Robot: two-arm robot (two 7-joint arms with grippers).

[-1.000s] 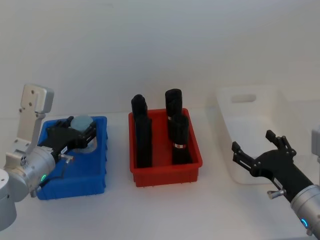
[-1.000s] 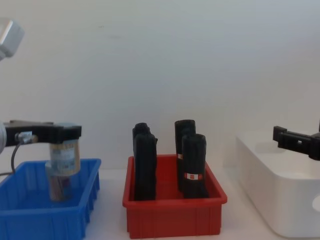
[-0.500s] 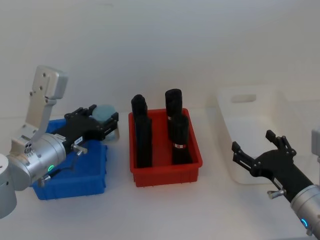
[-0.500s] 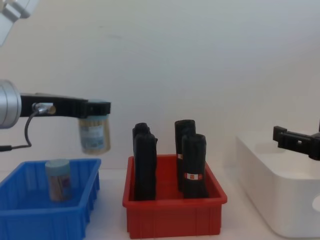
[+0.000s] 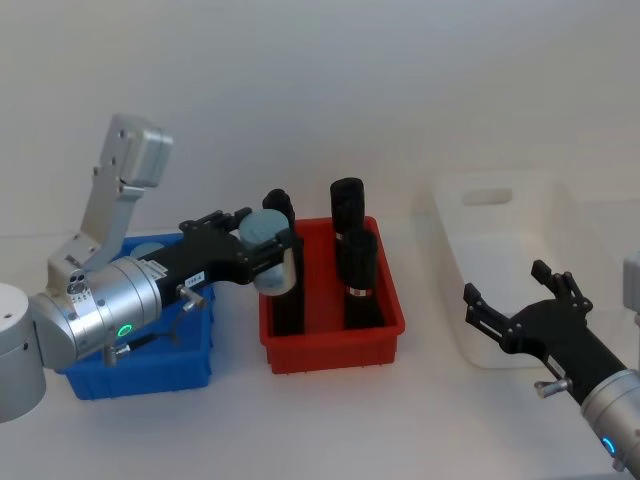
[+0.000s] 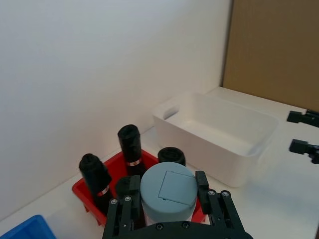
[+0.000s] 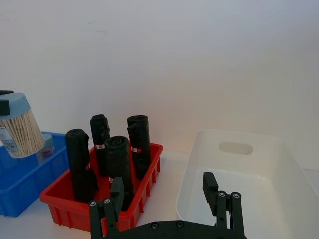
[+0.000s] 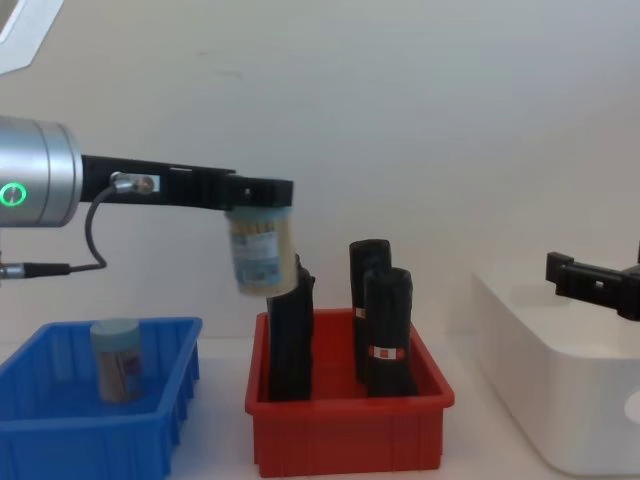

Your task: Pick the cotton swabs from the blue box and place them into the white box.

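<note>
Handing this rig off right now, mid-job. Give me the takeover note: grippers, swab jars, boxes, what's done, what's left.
Left gripper: shut on one cotton swab jar, held in the air over the red bin's left side, clear of the blue box.
Right gripper: open, empty, hovering by the white box's near side.
Done: one jar picked; none in the white box yet.
Left: carry the held jar to the white box and release it, then fetch the second jar standing in the blue box.
</note>
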